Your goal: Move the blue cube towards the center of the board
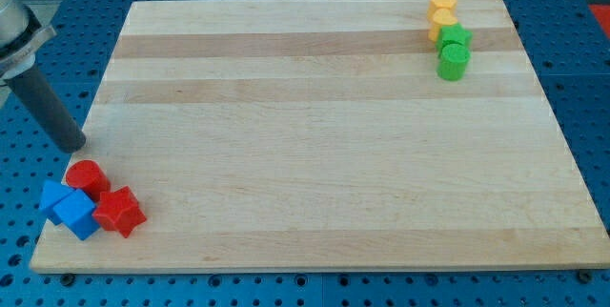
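Note:
The blue cube [76, 214] sits at the view's bottom left corner of the wooden board [315, 135]. A second blue block [50, 195] touches its left side. A red cylinder [86, 177] lies just above them and a red star-shaped block [119, 212] touches the cube's right side. My tip [72, 143] is at the board's left edge, just above the red cylinder and apart from the blue cube.
At the view's top right stand two yellow blocks [442, 6] [443, 27], a green star-shaped block [456, 38] and a green cylinder [452, 61] in a close column. A blue perforated table [38, 78] surrounds the board.

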